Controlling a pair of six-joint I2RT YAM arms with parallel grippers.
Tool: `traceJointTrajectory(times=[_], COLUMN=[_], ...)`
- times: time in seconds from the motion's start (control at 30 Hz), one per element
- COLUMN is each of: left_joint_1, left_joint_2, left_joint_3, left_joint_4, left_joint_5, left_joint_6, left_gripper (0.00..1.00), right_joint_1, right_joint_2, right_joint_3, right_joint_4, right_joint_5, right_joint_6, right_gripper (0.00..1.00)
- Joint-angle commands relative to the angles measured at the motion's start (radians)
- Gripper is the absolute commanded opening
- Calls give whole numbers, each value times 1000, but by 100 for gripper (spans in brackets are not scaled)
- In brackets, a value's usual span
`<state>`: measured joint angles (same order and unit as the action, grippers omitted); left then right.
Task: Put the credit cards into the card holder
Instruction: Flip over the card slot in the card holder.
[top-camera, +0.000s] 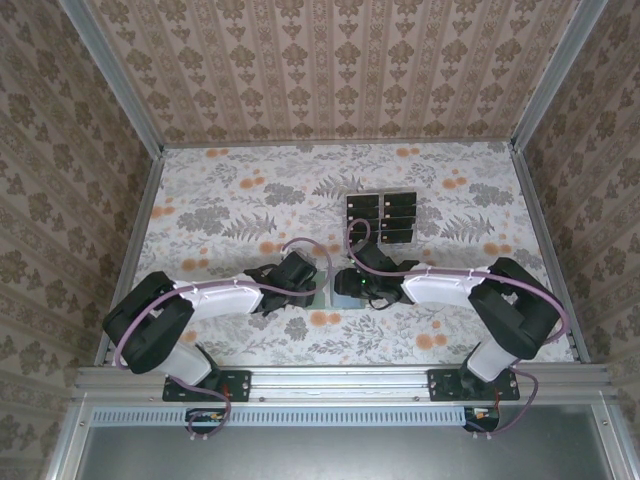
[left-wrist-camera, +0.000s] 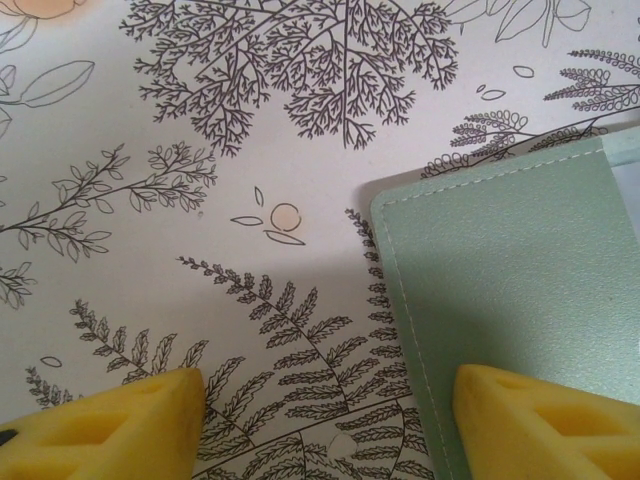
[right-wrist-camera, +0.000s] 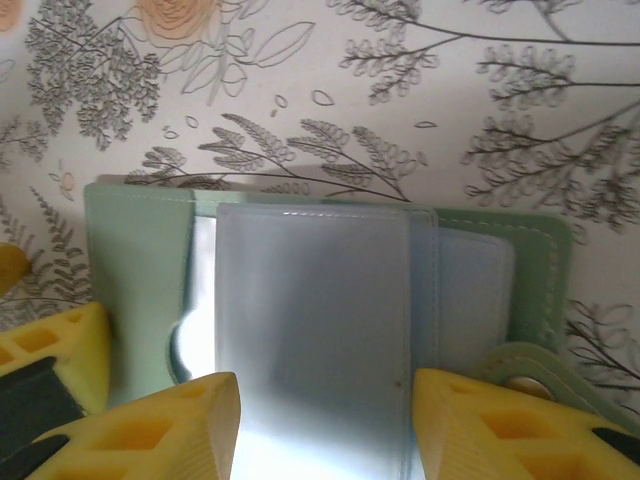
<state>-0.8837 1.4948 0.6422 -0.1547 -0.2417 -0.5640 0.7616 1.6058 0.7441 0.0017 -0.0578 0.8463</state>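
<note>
Right wrist: card holder (right-wrist-camera: 135, 280) lies unfolded; right hand (right-wrist-camera: 322, 400) straddles clear sleeves (right-wrist-camera: 310, 300) (grip unclear); left hand (left-wrist-camera: 328, 400) spread wide.

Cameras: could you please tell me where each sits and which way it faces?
Top external: above and behind the bases, looking down on table, left arm, right arm, credit cards.
Left wrist: looks down past its yellow fingers at the card holder's corner.
Right wrist: looks down past its fingers into the open card holder.
Shared: both wrists see the card holder.

The card holder (left-wrist-camera: 500, 280) is cut off rightward.
</note>
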Motion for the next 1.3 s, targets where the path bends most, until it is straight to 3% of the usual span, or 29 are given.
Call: traceJointTrajectory(times=[0.0, 0.3, 0.83, 1.27], left_joint_1=[-8, -11, -3, 9], left_joint_2=[43, 13, -247, -364], left_joint_3=[-16, -33, -105, -162], left_joint_4=[4, 14, -24, -36], left_joint_5=[-15, -20, -152, -171], left_joint_6=[-7, -18, -116, -170], left_gripper=[68, 68, 68, 68], right_joint_1=[-2, -3, 11, 63], right_joint_2=[42, 67, 86, 164], right_joint_3=[-27, -2, 56, 187], right_joint_4=[56, 117, 114, 73], right_joint_5=[-78, -141, -162, -171], right_joint_6=[34, 72, 95, 96], right_gripper=[51, 51, 51, 51])
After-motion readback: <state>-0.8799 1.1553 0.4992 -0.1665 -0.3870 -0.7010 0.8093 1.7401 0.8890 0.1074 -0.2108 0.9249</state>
